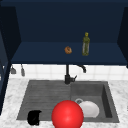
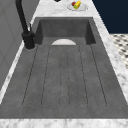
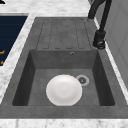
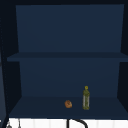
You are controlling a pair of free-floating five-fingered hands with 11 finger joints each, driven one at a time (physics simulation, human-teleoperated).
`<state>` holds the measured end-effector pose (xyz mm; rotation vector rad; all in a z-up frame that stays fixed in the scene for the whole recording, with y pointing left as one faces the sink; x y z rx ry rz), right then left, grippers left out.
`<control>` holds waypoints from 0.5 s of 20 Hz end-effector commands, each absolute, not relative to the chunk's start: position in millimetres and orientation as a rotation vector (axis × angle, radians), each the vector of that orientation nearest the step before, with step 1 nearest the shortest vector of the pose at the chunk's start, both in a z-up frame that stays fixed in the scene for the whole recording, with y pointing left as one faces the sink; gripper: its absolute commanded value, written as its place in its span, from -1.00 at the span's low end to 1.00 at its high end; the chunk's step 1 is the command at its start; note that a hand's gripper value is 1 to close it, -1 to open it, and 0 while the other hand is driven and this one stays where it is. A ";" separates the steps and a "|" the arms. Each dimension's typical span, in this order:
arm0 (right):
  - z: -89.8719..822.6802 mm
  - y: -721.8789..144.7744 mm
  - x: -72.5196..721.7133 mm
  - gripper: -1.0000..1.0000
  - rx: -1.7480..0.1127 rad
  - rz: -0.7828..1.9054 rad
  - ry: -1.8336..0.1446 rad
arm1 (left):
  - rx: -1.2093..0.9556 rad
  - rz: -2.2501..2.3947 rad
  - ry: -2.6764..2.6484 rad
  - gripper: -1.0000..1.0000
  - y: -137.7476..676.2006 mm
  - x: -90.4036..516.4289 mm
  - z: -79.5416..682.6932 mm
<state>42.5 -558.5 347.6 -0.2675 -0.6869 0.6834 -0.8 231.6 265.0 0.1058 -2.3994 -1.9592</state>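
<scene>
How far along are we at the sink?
Done: plate lies flat in the basin. In hand: left hand at the front edge of the drainboard, beside a red ball, apart from the plate. Left: any contact with it.

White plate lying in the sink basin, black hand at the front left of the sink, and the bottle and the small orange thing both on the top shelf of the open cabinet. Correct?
Not quite: the bottle and the small orange thing stand on the bottom shelf, as the upper view shows. The white plate does lie in the sink basin, and the left hand is at the sink's front left.
</scene>
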 end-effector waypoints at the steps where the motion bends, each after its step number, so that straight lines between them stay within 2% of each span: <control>1: 336.2 -551.2 48.6 -1.00 -0.280 0.769 -0.664 | 0.106 -1.959 -2.399 0.00 231.6 -0.8 265.0; 10: 316.8 -536.0 45.5 -1.00 -0.277 0.855 -0.563 | 0.106 -1.959 -2.399 0.00 231.6 -0.8 265.0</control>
